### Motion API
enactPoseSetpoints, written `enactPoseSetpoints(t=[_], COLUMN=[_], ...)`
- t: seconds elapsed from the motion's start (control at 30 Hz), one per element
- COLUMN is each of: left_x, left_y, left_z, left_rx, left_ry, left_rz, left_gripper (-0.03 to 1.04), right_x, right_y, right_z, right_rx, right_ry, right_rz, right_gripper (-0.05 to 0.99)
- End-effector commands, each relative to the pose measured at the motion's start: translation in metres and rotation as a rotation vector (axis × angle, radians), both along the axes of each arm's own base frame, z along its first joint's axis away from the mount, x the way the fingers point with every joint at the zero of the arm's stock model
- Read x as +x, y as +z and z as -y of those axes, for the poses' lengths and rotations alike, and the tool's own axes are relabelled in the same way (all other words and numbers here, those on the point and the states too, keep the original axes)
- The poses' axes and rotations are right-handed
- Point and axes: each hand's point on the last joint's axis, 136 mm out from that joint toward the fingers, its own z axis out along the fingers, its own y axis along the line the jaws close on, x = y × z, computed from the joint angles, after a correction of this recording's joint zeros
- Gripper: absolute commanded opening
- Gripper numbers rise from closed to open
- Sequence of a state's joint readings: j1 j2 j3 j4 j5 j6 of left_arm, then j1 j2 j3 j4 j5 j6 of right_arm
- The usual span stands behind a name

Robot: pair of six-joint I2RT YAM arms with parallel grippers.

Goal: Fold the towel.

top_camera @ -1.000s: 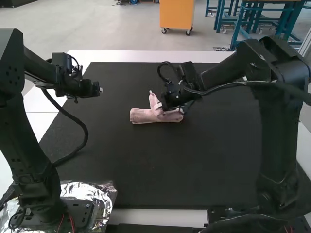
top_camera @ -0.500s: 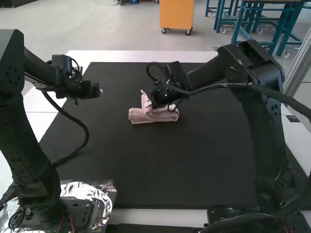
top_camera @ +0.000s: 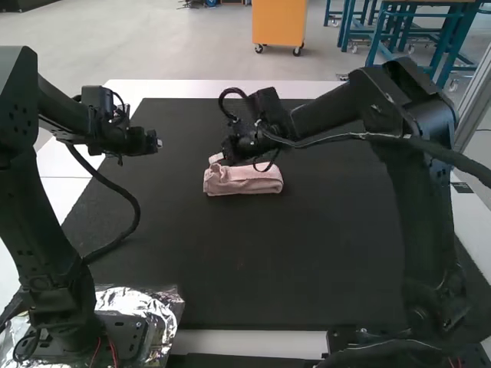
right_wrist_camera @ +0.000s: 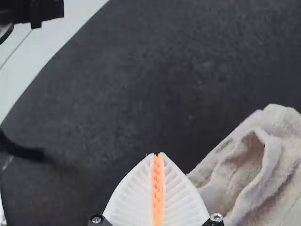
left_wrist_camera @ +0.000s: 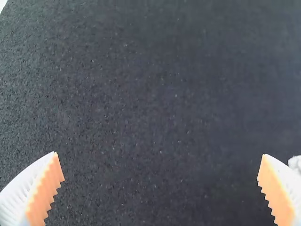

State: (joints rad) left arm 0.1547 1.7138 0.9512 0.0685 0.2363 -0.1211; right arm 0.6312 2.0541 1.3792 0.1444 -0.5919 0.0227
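I'm seeing the pink towel lying as a compact, thick folded bundle on the dark mat, in its far half nr the ctr, w/ its long side running left to right. My R gripper is hovering by the towel's left end, on the far side; I can't tell if it's touching the cloth. On the R wrist cam, I'm seeing the R gripper pressing its two white fingers together, orange pads meeting, w/ the towel lying just beside and a loose fold gaping in it. My L gripper is hanging over the mat's far-left part, well apart from the towel; on its wrist cam, the L gripper is holding its fingers spread wide over the mat. Crumpled foil is sitting by the L arm's base.
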Motion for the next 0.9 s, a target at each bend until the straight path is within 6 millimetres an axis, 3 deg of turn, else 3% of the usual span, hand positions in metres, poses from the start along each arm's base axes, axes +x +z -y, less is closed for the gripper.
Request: enactPoseSetpoints(t=[0.0,0.33,0.87], left_x=[0.001,0.000,-0.002], left_y=[0.015,0.010,0.008], left_z=[0.006,0.016,0.022], left_rx=[-0.009,-0.010,-0.034], left_ry=[-0.012,-0.025,-0.021], left_rz=[0.037,0.040,0.039], left_gripper=[0.97,0.97,0.97], right_x=[0.018,0.037,0.058], right_y=[0.047,-0.018,-0.061], right_z=[0.023,0.059,0.053], right_rx=[0.094,0.051,0.101], right_ry=[-0.055,-0.127,-0.163], right_rz=[0.090,0.042,0.041], right_gripper=[-0.02,-0.03,-0.03])
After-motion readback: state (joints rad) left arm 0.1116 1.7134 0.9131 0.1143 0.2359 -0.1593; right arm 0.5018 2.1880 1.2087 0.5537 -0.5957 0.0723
